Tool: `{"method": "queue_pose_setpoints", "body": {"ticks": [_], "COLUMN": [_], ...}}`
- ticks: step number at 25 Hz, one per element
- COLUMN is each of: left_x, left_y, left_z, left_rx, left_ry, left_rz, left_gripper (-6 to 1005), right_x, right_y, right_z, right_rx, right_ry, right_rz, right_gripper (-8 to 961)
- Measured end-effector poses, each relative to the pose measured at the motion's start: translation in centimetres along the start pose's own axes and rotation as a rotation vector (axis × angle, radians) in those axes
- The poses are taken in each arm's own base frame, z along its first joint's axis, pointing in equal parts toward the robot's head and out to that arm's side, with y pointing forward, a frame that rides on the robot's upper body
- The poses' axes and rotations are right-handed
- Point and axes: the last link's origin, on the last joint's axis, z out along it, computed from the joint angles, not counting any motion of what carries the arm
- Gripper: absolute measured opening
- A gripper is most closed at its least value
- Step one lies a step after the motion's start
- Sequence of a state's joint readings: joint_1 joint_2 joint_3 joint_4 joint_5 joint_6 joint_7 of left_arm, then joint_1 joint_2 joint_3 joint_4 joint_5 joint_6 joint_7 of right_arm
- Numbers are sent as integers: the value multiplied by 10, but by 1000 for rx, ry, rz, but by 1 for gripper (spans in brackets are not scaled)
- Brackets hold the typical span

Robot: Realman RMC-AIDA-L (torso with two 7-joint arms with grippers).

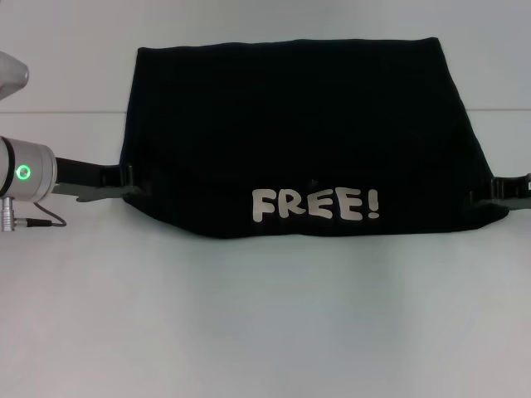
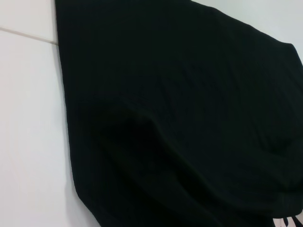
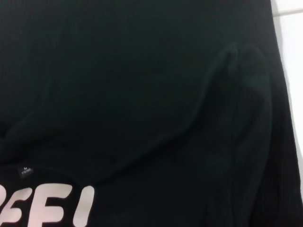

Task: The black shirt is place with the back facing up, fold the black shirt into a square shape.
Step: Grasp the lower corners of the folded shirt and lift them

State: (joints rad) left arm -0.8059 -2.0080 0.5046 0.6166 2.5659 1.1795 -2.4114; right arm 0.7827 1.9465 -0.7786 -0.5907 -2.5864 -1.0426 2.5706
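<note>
The black shirt [image 1: 290,124] lies folded across the table's far half, and its cream "FREE!" lettering [image 1: 315,204] faces up along the near edge. My left gripper [image 1: 124,178] reaches in from the left and is shut on the shirt's near-left corner. At the near-right corner my right gripper [image 1: 485,192] is closing on the shirt's edge. Black fabric [image 2: 180,118] fills the left wrist view, with a raised fold in it. The right wrist view shows more cloth [image 3: 142,94], part of the lettering [image 3: 57,208] and a small neck label [image 3: 25,171]. Neither wrist view shows the fingers.
The white table [image 1: 265,323] stretches bare from the shirt to the near edge. A thin seam line [image 1: 58,112] crosses the surface behind the left arm. The left arm's silver wrist with a green light [image 1: 25,172] stands at the far left.
</note>
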Motion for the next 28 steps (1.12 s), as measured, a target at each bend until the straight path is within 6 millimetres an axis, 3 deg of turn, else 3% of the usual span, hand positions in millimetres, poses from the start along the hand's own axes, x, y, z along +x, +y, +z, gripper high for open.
{"method": "queue_pose_setpoints", "body": {"ticks": [7, 13, 19, 28], "left_x": [0, -1, -2, -17], "left_y": [0, 0, 7, 15], "left_z": [0, 0, -2, -23], "left_rx": [0, 0, -30, -68], "left_ry": [0, -1, -54, -267], "left_rz": [-1, -1, 36, 123], "left_gripper": [6, 6, 5, 9], "right_x": [-5, -7, -7, 0], "right_y": [2, 1, -1, -10], "right_z": [-2, -5, -13, -55], "right_rx": [-3, -7, -21, -62], "right_ry": [-3, 0, 39, 155], "right_rz": [-6, 0, -4, 10], "right_gripper": [208, 41, 39, 39]}}
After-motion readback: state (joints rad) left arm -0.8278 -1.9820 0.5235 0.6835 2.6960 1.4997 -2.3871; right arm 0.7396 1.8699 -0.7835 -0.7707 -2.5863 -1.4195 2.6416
